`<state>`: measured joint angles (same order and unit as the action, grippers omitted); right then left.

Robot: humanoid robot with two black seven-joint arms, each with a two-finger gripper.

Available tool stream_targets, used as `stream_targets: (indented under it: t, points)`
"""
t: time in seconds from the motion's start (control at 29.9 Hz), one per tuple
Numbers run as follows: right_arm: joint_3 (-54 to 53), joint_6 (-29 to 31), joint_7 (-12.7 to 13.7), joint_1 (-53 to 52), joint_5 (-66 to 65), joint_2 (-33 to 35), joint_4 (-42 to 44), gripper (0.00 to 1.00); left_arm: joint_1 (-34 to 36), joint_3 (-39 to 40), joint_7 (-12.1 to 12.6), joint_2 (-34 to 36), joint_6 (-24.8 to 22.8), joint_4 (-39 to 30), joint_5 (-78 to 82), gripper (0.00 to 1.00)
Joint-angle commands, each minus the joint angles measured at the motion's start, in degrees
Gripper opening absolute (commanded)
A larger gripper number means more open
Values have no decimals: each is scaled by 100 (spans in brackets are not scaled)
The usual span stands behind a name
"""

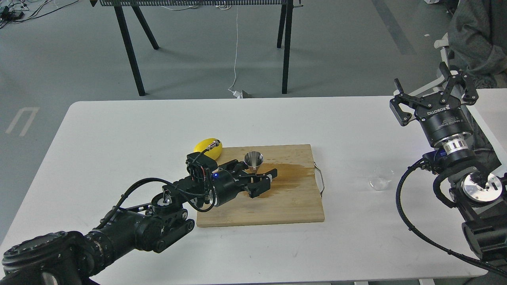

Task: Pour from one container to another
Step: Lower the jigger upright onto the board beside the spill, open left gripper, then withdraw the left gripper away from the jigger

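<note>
The steel jigger (pixel 253 160) stands upright on the wooden board (pixel 277 206), its lower cone hidden between the fingers of my left gripper (pixel 266 181), which has opened around it low down. The clear cup (pixel 381 180) sits alone on the white table (pixel 119 130) to the right of the board and looks empty. My right gripper (pixel 432 92) is raised at the far right with its fingers spread wide open, well above and behind the cup, holding nothing.
A brown wet stain (pixel 293 174) spreads over the board right of the jigger. A yellow lemon (pixel 206 147) lies at the board's back left corner. A wire handle (pixel 320 180) sticks out of the board's right edge. A person sits at the far right.
</note>
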<state>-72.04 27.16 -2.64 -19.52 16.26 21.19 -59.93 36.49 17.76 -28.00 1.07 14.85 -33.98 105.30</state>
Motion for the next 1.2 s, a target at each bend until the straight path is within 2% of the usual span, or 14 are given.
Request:
stream_targets:
  t: [0.0, 0.5, 0.94, 1.17]
  points:
    - [-21, -1, 0, 0, 0, 0, -9, 99, -2, -9, 0, 42, 0, -3, 0, 87]
    - [-21, -1, 0, 0, 0, -9, -1, 99, -160, -9, 0, 420, 9, -21, -53, 87]
    - [-21, -1, 0, 27, 0, -18, -1, 99, -335, 0, 0, 701, 18, -311, -53, 87]
    - [-21, -1, 0, 27, 0, -27, -1, 99, -459, 8, 0, 1263, 18, -758, -237, 87]
